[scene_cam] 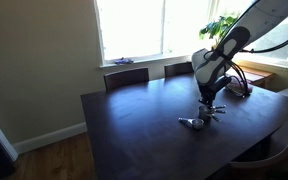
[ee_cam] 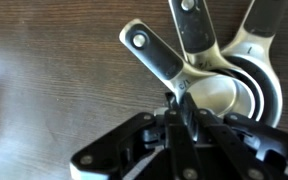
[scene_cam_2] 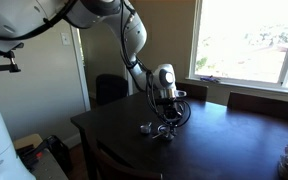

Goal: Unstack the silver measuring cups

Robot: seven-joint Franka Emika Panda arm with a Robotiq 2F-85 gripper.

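Your gripper (ee_cam: 181, 100) is low above the table with its jaws pressed together. In the wrist view they seem to pinch the cups (ee_cam: 234, 90) at the root of a handle (ee_cam: 149, 50), just where it meets the bowls. It's a thin edge, so I can't tell how much metal you really have.

The cups sit nested one inside another, directly in front of the jaws, with three handles fanned out away from you. In both exterior views the gripper (scene_cam: 211, 104) (scene_cam_2: 166, 118) stands upright over them, above the dark table (ee_cam: 54, 80) and well in from its edges. A small shiny piece (scene_cam: 192, 122) lies just beside them. It looks like another cup.

What could go wrong from here:
- The whole nest may rise with you, because the bowls sit snugly inside each other and nothing holds the lower ones down.
- The flat handle may pivot or slip out of the pinch, since it is smooth metal held near one end.
- If you caught two handles at the root, you'd lift two cups.
- A sideways tug may skid the rest across the slick tabletop and knock the piece beside them.
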